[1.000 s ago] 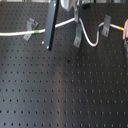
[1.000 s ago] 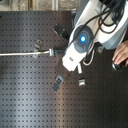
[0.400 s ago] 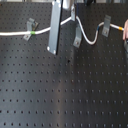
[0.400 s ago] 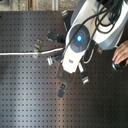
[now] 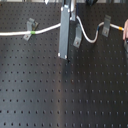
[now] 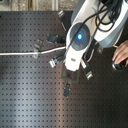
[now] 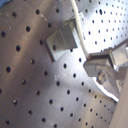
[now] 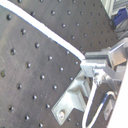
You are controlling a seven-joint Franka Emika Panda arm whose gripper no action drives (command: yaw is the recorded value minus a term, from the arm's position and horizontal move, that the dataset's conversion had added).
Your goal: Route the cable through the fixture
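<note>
hand (image 6: 66, 92) now slightly shifted, same height, perhaps over cable (image 5: 45, 31)

One robot arm (image 5: 67, 30) is over the board. One white cable (image 5: 50, 30) crosses the perforated black table (image 5: 60, 95), carrying one green-yellow band (image 5: 29, 34) and one yellow-orange band (image 5: 121, 28). In the first exterior view, three small grey clip fixtures show: one (image 5: 32, 24) at the first exterior view's left, one (image 5: 76, 42) just beside the arm, one (image 5: 107, 25) toward the first exterior view's right. One human hand (image 6: 120, 54) appears in the second exterior view.
</note>
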